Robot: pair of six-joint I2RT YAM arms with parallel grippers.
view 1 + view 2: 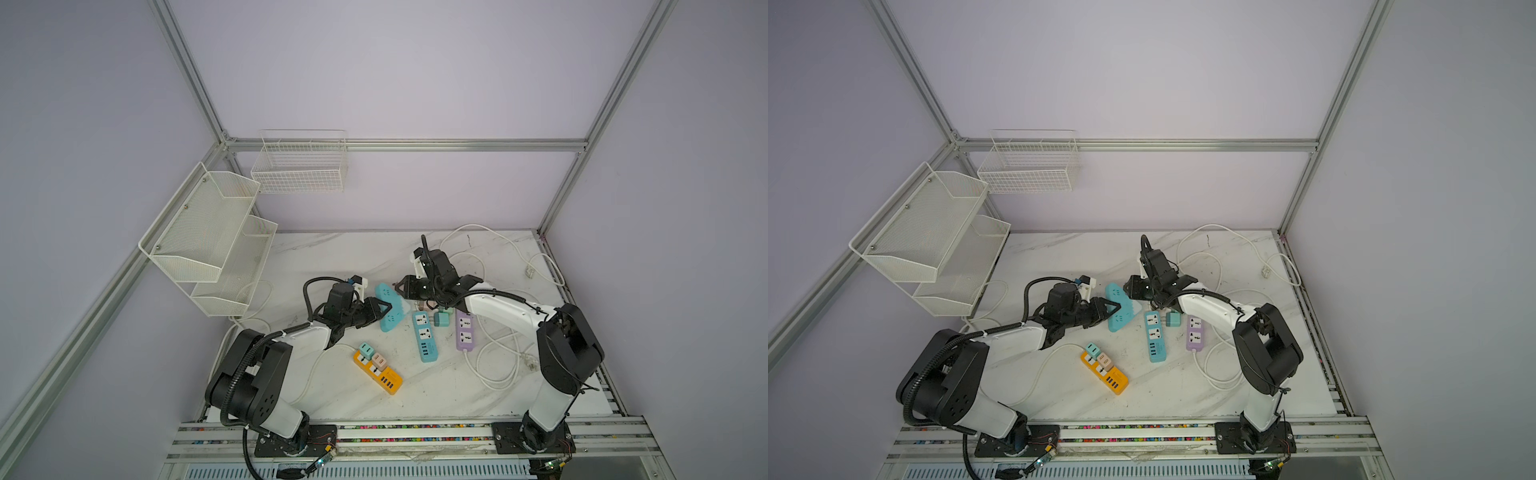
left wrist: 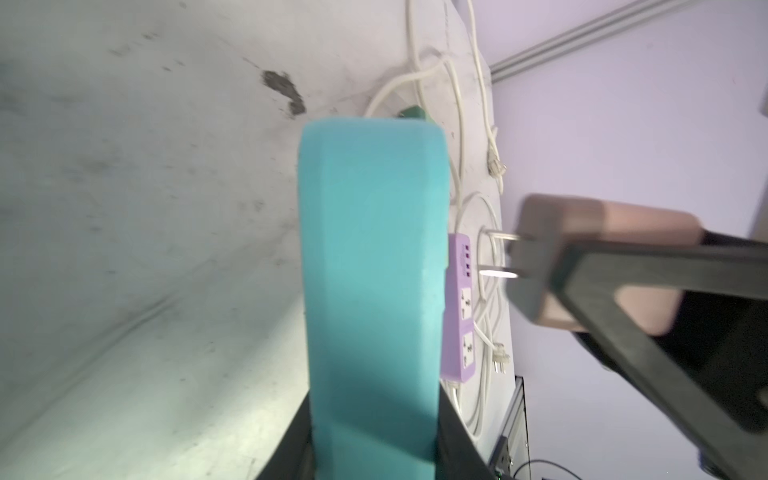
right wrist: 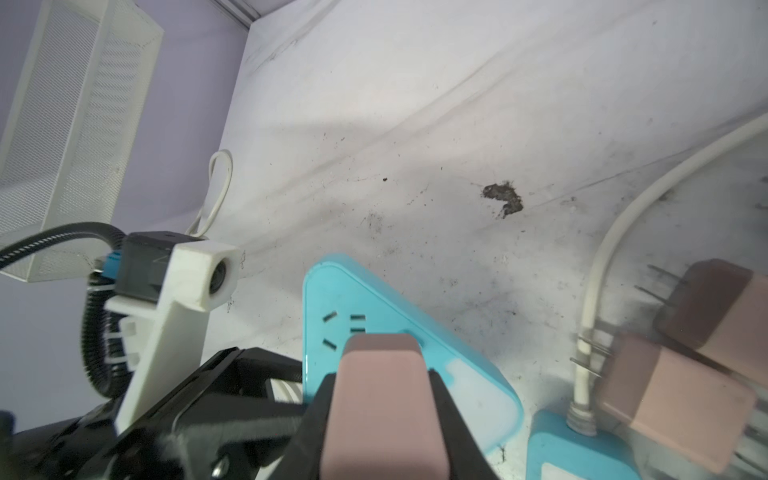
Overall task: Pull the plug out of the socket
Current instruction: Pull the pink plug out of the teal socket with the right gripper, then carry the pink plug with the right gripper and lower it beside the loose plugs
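- A white marble table (image 1: 415, 399) stands between pale lilac walls (image 1: 395, 83).
- In the centre of both top views, the left gripper (image 1: 384, 309) is clamped on one end of the turquoise socket strip (image 1: 392, 322) and holds it tilted.
- The right gripper (image 3: 384, 436) pinches the pink plug (image 3: 380, 374) between its two black fingers (image 3: 451, 415).
- In the left wrist view the plug's metal pins (image 2: 500, 257) are bare, just beside the strip but not touching it.
- A purple strip (image 1: 464, 332) and an orange strip (image 1: 378, 371) lie lower on the table.
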